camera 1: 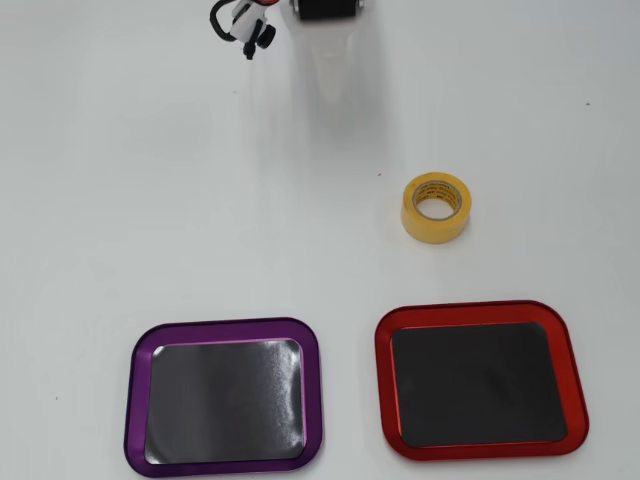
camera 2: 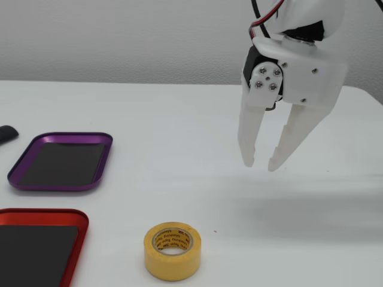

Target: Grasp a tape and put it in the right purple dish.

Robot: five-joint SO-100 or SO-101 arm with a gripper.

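The tape [camera 1: 436,228] is a small yellow roll with a pale core, lying flat on the white table right of centre in the overhead view and near the front in the fixed view [camera 2: 172,263]. The purple dish [camera 1: 222,326] with a dark mat sits at the front left overhead and at the left in the fixed view [camera 2: 57,187]; it holds nothing. My gripper [camera 2: 261,165] hangs above the table in the fixed view, white fingers pointing down, slightly apart and empty, well away from the tape. Overhead, only parts of the arm [camera 1: 245,22] show at the top edge.
A red-rimmed tray [camera 1: 470,308] with a dark mat lies beside the purple dish, below the tape overhead and at the bottom left in the fixed view [camera 2: 42,211]. A black arm part [camera 1: 325,10] sits at the top edge. A dark object [camera 2: 6,134] lies at the left edge.
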